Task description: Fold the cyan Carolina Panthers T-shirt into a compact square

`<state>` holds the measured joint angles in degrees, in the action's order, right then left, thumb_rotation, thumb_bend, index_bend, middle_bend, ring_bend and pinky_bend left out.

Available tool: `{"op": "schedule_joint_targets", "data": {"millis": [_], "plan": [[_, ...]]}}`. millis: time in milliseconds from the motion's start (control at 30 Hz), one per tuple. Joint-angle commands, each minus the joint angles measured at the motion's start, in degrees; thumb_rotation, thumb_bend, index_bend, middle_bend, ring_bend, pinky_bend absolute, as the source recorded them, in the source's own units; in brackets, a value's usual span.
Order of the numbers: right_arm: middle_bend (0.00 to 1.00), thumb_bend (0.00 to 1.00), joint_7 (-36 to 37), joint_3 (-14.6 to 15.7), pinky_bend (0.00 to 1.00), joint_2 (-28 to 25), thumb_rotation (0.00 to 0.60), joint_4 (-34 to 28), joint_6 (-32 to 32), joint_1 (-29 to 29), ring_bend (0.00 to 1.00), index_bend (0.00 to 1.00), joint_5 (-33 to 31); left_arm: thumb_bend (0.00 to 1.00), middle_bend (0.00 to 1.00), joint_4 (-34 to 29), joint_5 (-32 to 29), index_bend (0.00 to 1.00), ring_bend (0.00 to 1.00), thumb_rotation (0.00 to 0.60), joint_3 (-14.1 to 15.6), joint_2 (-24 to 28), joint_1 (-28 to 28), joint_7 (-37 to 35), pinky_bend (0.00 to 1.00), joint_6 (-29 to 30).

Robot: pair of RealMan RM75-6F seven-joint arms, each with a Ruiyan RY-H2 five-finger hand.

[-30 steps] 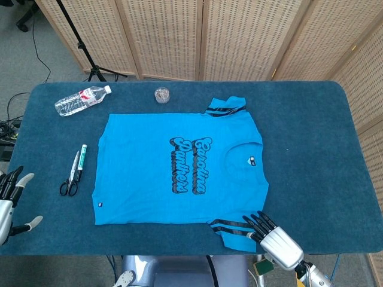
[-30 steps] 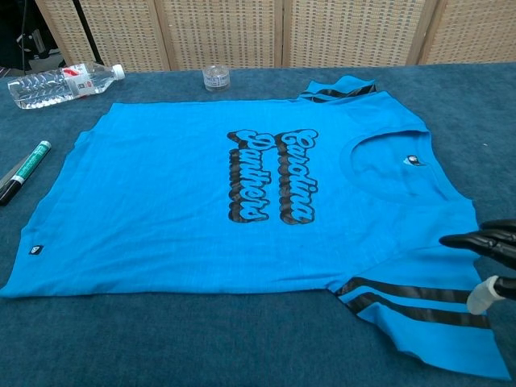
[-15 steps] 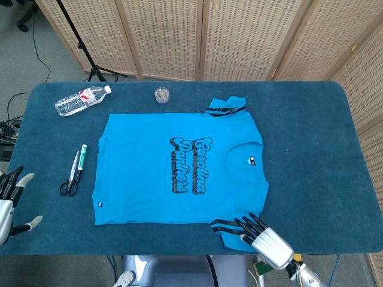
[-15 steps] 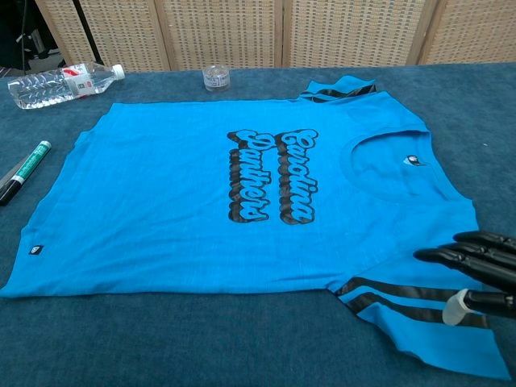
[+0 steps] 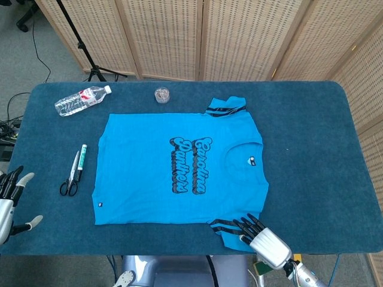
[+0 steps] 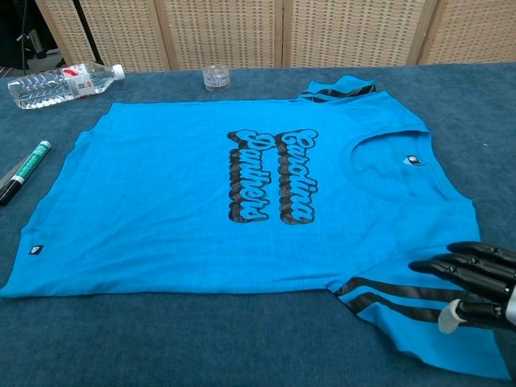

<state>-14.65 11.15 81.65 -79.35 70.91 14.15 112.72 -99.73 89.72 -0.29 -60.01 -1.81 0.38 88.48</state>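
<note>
Cyan Panthers T-shirt [image 5: 179,170] lies flat and fully spread, mid-counter, print up, collar toward 3 o'clock in head view. No fold made yet, as far as I can judge; both sleeves out, hem edge at 9 o'clock undisturbed. Whole folding sequence is left: sleeves in, sides over, then halve to a square.

My right hand [image 5: 263,238] sits at about 5 o'clock, over the near striped sleeve [image 6: 419,314]. Fingers [image 6: 459,262] are extended and spread, holding nothing. Chest view puts them over the sleeve stripes; I can't tell whether they touch the fabric or hover just above. I read this as the setup for grabbing that sleeve first.

My left hand [image 5: 11,200] is parked at 8 o'clock off the counter [image 5: 311,137] edge, fingers apart, empty, well apart from the shirt.

View differences:
- Head view only: left hand, scissors [image 5: 70,176] at 9 o'clock, full counter outline.
- Chest view: clearer fingers-to-sleeve relation, sleeve stripes and collar logo; left hand absent, and only the fingers of the right hand show at the frame edge.
- Both: water bottle [image 5: 82,100] at 10 o'clock, small clear cup [image 5: 161,94] at 12, green marker [image 6: 28,165] beside the shirt's hem side. All clear of the shirt.
</note>
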Motion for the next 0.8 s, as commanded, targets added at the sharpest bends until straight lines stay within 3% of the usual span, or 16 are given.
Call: {"op": "schedule_joint_targets", "data": {"millis": [33,800], "plan": [[0.0,0.0,-0.11,0.0,0.0,0.15,0.6,0.15,0.14,0.08,0.0,0.35,-0.28,0.1,0.0,-0.02,-0.05,0.0,0.0,0.6,-0.02,-0.01,-0.02,0.02,0.0,-0.05],[0.0,0.12,-0.52,0.24,0.0,1.75,0.6,2.0,1.21,0.69,0.0,0.39,-1.47,0.1,0.0,-0.15,-0.1,0.0,0.0,0.6,0.08,0.09,-0.12,-0.06,0.0,-0.4]]}}
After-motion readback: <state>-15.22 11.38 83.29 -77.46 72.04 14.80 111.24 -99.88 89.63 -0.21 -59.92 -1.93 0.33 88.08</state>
